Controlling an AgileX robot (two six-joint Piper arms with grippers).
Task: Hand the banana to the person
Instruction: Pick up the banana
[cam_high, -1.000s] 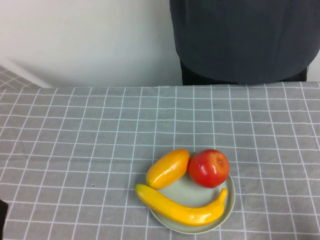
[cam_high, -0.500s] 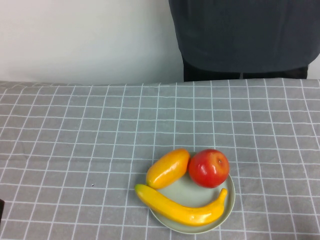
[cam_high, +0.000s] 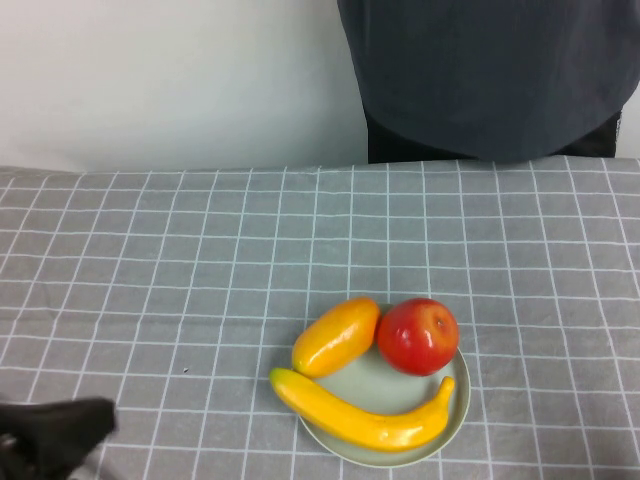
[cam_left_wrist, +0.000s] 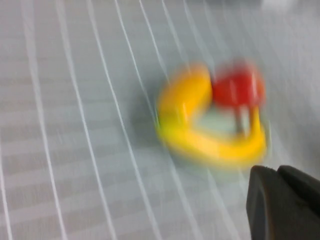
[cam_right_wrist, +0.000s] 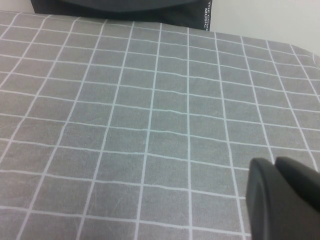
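Both grippers, left gripper (cam_high: 50, 435) and right gripper (cam_right_wrist: 282, 200), mostly cropped

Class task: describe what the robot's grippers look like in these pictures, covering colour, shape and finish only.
The left gripper appears in the high view's near-left corner as a rounded, matte black shape with no visible markings or cables. In the left wrist view it is a dark, smooth-edged block. The right gripper looks the same: matte black, rounded corners, a groove down its body. It is absent from the high view.

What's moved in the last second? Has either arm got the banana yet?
Only the left gripper has moved: it has come into the high view at the near left corner, short of the plate. The banana lies untouched on it. The right gripper hangs over bare cloth.
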